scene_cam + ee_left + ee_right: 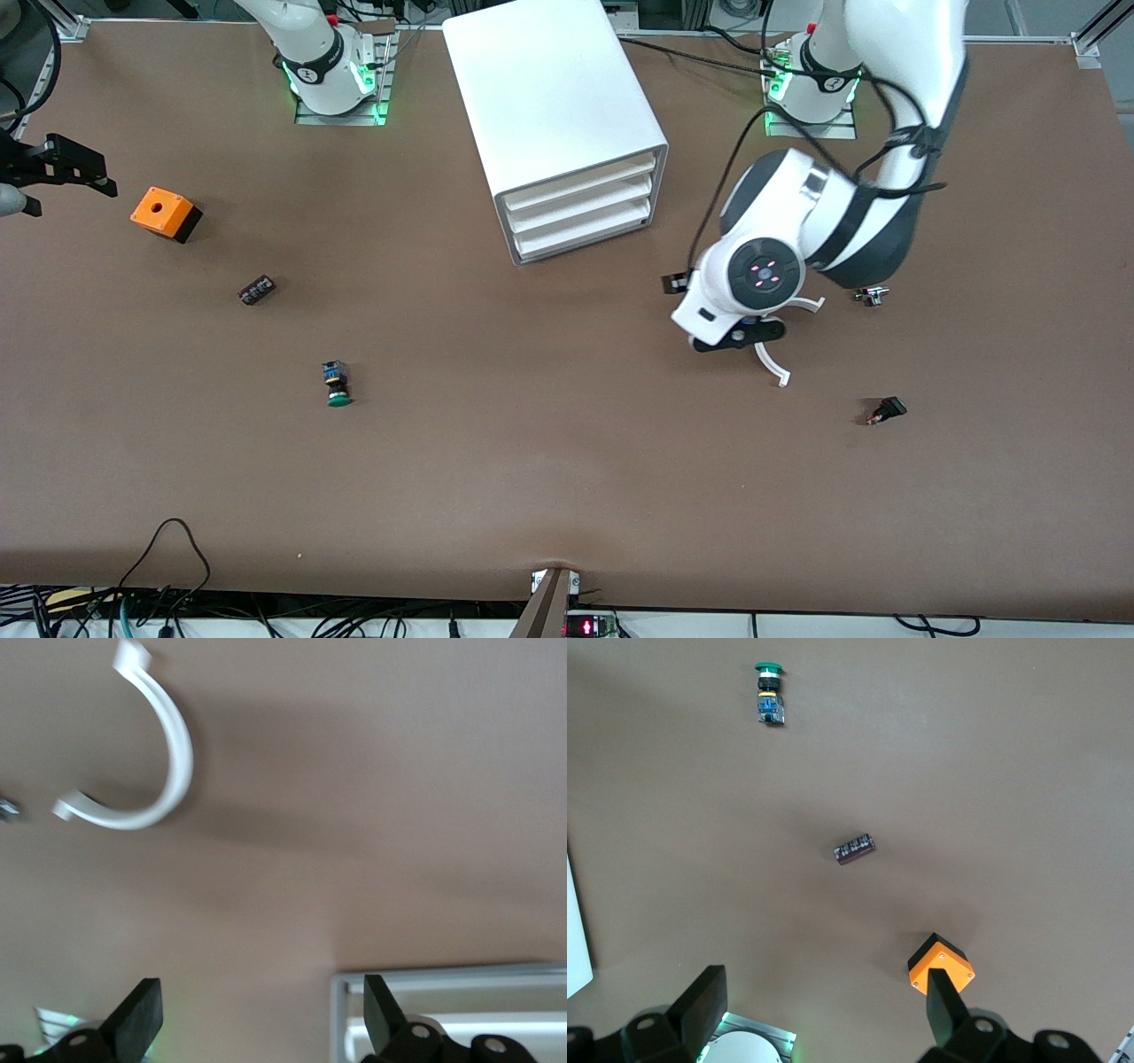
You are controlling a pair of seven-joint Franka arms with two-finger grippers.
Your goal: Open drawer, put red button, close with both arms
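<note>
Up at the robots' end of the table sits the white cabinet [549, 97], all three trays flush, and the drawer [585, 206], the middle one, is shut, so opening it looks like the step in hand. The left arm [824, 221] hangs over the bare table just off the cabinet's front, toward its own end, with a white curved clip [772, 365] lying under it. The best guess for the red button [886, 410] is a small dark piece with a reddish tip, nearer the camera and well apart from the cabinet; too small to be sure. The right gripper [75, 199] waits over the table's edge near the orange box [164, 213], jaws spread. On to the left wrist view: the left gripper [257, 1014] is wide apart and empty, with the cabinet's front just coming in beside one finger. To do this well, it should catch only the middle tray's lip and pull straight out along the slide. Right wrist view: green button [770, 693], a small dark cylinder [855, 849], nothing gripped.
</note>
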